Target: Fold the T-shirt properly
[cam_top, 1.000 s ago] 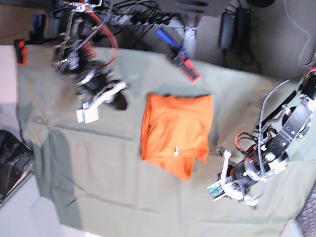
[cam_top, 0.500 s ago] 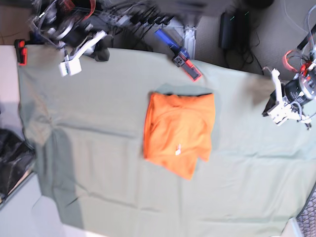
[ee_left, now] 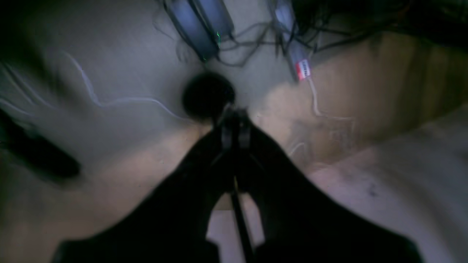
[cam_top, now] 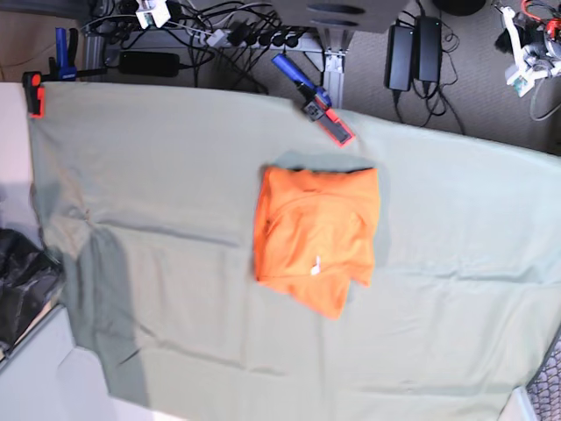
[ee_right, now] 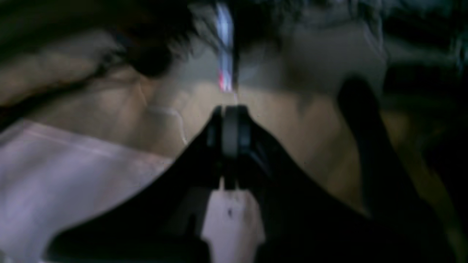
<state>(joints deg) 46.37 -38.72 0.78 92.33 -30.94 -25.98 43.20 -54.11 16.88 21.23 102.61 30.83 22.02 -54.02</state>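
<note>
The orange T-shirt (cam_top: 316,237) lies folded into a compact rectangle in the middle of the sage-green sheet (cam_top: 175,219), a small white tag (cam_top: 315,264) showing near its lower edge. Neither gripper touches it. My left gripper (cam_top: 524,54) is far off at the top right corner, beyond the table. My right gripper (cam_top: 153,13) is at the top left edge, over the cables. In the left wrist view the gripper (ee_left: 234,122) has its jaws pressed together and holds nothing. The right wrist view shows the same for the right gripper (ee_right: 230,120). Both wrist views are blurred and show the floor.
A blue and red clamp (cam_top: 314,98) sits on the sheet's back edge just behind the shirt. A red clamp (cam_top: 35,92) and a blue clamp (cam_top: 63,48) are at the back left corner. Power bricks (cam_top: 416,44) and cables lie on the floor behind. A black bag (cam_top: 22,289) is at the left.
Both arms have pulled away from the sheet to the far back corners. The T-shirt has stayed folded in place.
</note>
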